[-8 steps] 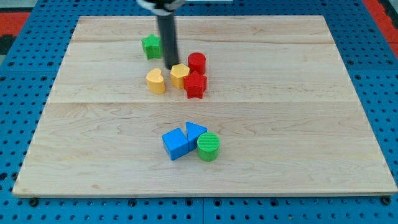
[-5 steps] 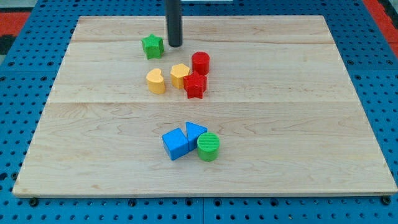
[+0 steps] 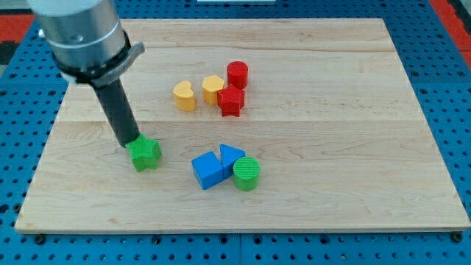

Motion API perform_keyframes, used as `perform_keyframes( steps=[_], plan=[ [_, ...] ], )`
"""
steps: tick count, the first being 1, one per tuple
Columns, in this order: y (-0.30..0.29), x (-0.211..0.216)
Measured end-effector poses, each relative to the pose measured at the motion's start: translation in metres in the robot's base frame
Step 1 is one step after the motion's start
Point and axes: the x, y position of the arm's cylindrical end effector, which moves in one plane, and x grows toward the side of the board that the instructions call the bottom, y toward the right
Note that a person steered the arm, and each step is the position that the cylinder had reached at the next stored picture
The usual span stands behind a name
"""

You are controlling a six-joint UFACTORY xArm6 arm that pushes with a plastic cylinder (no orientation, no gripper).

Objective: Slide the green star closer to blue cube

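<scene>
The green star (image 3: 144, 154) lies on the wooden board (image 3: 331, 147), left of the board's middle. The blue cube (image 3: 207, 170) sits to its right with a gap between them. My tip (image 3: 130, 142) touches the star's upper left side. The rod rises up and to the left to the arm's grey body (image 3: 79, 33).
A second blue block (image 3: 231, 156) and a green cylinder (image 3: 246, 174) sit against the blue cube's right side. Higher up are a yellow heart (image 3: 184, 96), a yellow hexagon (image 3: 213, 89), a red star (image 3: 231, 101) and a red cylinder (image 3: 237, 74).
The green star has moved from the upper left of the board down to beside the blue cube. My tip went from the star's right side to its upper left side.
</scene>
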Motion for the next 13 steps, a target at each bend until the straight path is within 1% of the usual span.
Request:
perform_keyframes(
  steps=[1, 2, 3, 4, 5, 6, 10, 11, 12, 13],
  plan=[
    [-0.024, 0.016],
    [0.005, 0.059],
    [-0.021, 0.064],
    [-0.070, 0.042],
    [-0.052, 0.017],
    [-0.052, 0.012],
    [-0.040, 0.017],
    [-0.016, 0.026],
    [-0.010, 0.021],
    [-0.010, 0.006]
  ],
)
